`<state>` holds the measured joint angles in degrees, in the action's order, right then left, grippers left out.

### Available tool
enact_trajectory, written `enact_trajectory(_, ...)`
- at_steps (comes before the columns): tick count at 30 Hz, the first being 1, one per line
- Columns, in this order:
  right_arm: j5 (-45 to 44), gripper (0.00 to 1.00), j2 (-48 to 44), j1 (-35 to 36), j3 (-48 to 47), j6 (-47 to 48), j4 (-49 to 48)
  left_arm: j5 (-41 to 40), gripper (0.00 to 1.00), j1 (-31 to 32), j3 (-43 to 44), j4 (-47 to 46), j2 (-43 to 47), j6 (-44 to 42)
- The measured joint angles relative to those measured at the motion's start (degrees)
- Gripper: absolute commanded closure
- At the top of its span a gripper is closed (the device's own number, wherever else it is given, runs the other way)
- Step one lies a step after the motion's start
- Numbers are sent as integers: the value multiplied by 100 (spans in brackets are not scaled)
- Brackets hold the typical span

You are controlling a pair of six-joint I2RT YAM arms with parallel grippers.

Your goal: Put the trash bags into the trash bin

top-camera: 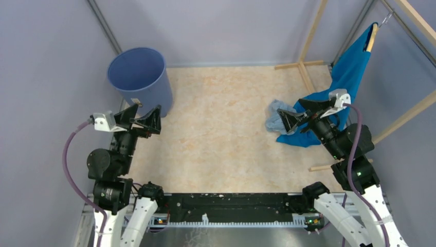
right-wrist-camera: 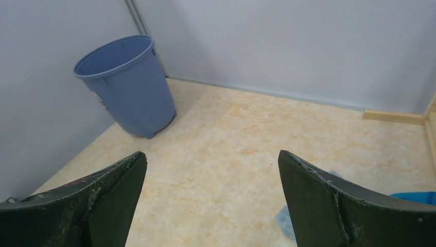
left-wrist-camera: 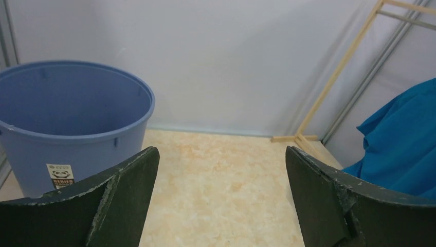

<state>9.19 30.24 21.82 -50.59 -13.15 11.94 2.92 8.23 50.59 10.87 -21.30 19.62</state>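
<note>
While the right gripper [top-camera: 291,116] is hovering open at the right edge, the trash bag [top-camera: 273,122] is probably handling limp and light; pinch a raised fold.

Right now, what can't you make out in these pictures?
- Trash bag: top view, partly behind the right gripper; right wrist view, mostly behind that gripper.
- Trash bin label: left wrist view, print too small.
- Teal cloth: left wrist view, cut by right edge.

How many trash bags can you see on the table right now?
1: a crumpled pale-blue trash bag on the right side of the table, against the teal cloth. More could be hidden under that cloth.
</note>
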Motion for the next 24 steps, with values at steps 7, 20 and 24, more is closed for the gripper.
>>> enact_trajectory(7, -11, 1, 162, 0, 146, -63, 50, 413, 2, 0, -61, 177, -424, -2)
enact_trajectory(20, -509, 1, 1021, 0, 791, -636, 302, 1296, 2, 0, -664, 372, -1097, 262)
enact_trajectory(24, -402, 1, 1290, 0, 1012, -643, 278, 1307, 2, 0, -1093, 262, -929, 302)
